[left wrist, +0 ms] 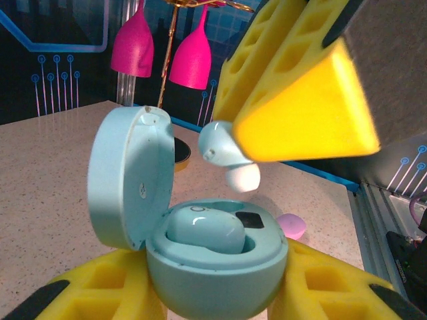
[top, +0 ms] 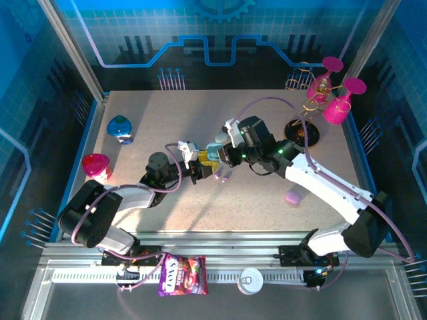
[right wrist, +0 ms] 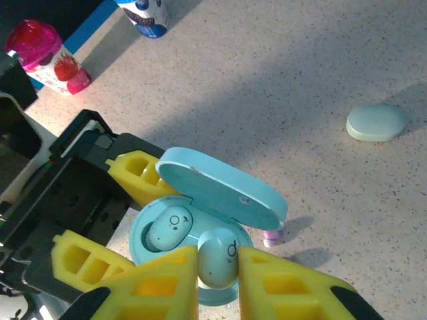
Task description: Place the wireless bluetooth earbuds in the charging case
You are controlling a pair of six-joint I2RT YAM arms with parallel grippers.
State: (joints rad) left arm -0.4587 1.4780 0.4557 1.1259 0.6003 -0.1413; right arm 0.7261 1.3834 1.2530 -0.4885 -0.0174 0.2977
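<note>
A light-blue charging case [left wrist: 213,277] is held open above the middle of the table, its lid [left wrist: 127,177] upright. My left gripper [left wrist: 213,297] is shut on the case's base, a yellow finger [right wrist: 137,173] on either side. One light-blue earbud [left wrist: 203,230] lies seated in its socket. My right gripper [right wrist: 218,270] is shut on a second light-blue earbud [right wrist: 217,250] and holds it just above the case's free socket, apart from it. In the top view both grippers [top: 200,168] [top: 223,155] meet at the case [top: 212,157]. A purple earbud [right wrist: 271,235] lies on the table beside the case.
A purple case [top: 292,197] lies shut to the right, a pale green case [right wrist: 375,122] farther off. A pink cup [top: 95,166] and a blue one [top: 120,129] stand at the left. Pink wine glasses [top: 337,107] hang on a rack at the back right.
</note>
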